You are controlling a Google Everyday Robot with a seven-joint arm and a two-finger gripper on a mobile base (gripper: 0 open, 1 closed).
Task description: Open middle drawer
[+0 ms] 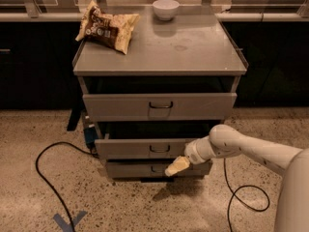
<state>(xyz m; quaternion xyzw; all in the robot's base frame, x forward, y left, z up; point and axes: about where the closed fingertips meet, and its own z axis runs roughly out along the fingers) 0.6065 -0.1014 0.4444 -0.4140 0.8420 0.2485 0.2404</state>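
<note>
The grey metal cabinet (159, 57) has three drawers. The middle drawer (140, 149) has a wide low front and a small dark wire handle (159, 149); it stands pulled out a little past the top drawer (159, 106), with a dark gap above it. The bottom drawer (135, 169) sits below it. My gripper (176, 166) is at the end of the white arm coming in from the right. It hangs in front of the bottom drawer's front, just below and right of the middle drawer's handle, not on the handle.
A snack bag (107, 27) and a white bowl (165, 8) lie on the cabinet top. A black cable (43, 173) loops on the floor at the left; another cable (241, 197) lies at the right. Blue tape (70, 220) marks the floor.
</note>
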